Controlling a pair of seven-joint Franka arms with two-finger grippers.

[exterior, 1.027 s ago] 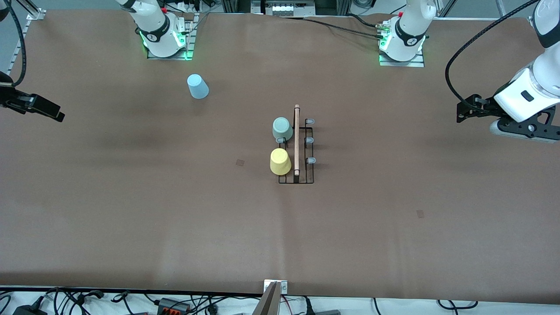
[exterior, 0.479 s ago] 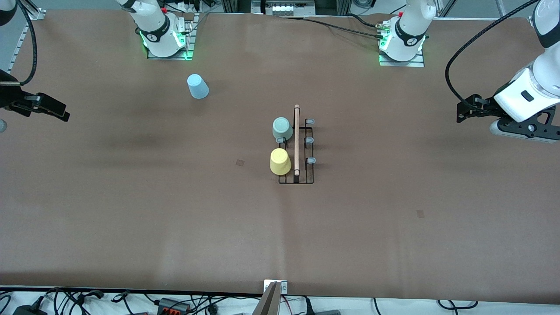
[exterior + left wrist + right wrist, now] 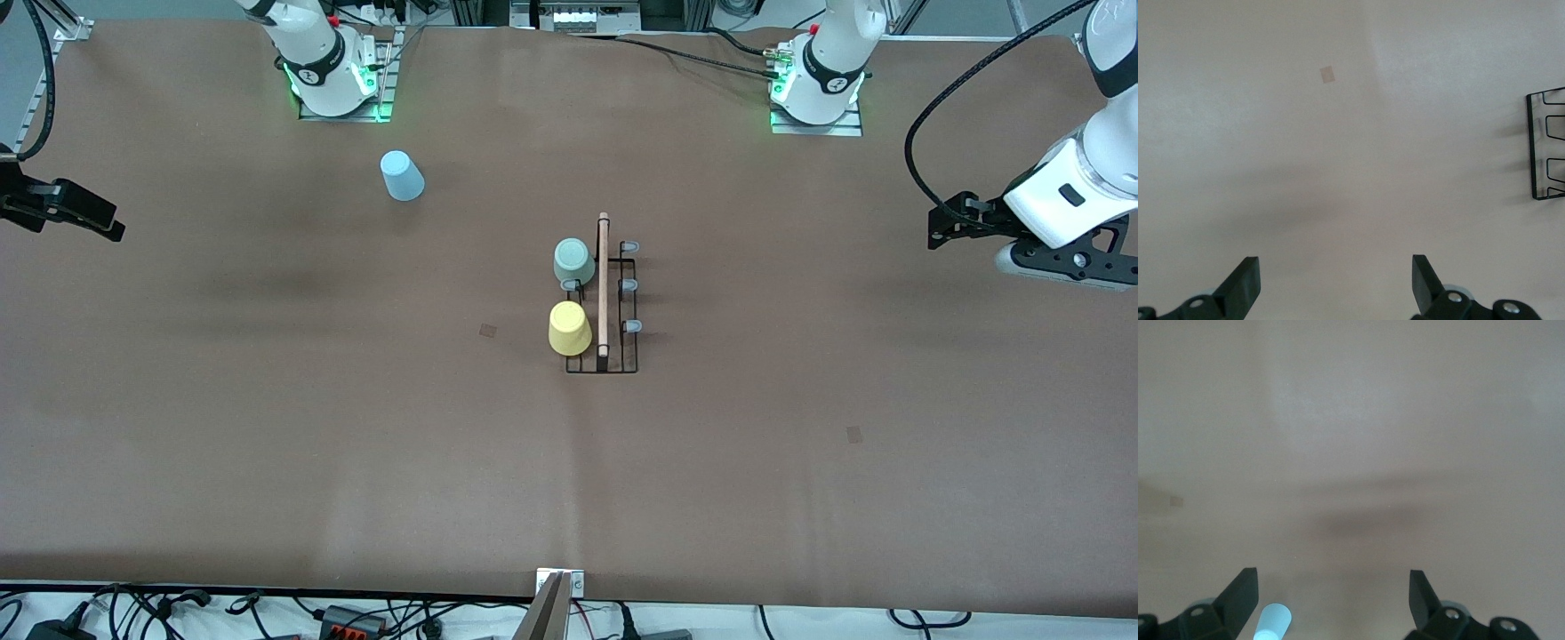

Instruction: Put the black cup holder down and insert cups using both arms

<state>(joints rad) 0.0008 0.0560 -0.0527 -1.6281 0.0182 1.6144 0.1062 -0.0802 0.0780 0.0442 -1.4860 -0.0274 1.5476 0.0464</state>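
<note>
Black cup holder (image 3: 604, 302) mid-table, blue cup (image 3: 402, 176) apart; left gripper (image 3: 1335, 283), right gripper (image 3: 1333, 600) both released, empty.

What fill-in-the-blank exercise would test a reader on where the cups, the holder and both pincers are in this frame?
1. The cup standing alone on the table, away from the black cup holder, is light ____.
2. On the holder, the cup nearer to the front camera is the ____ one; the pale green cup sits farther from it.
3. The holder's handle is a light ____ rod.
4. The left pincer and the right pincer both have their jaws ____, holding nothing.

Missing words: blue; yellow; wooden; open
</note>
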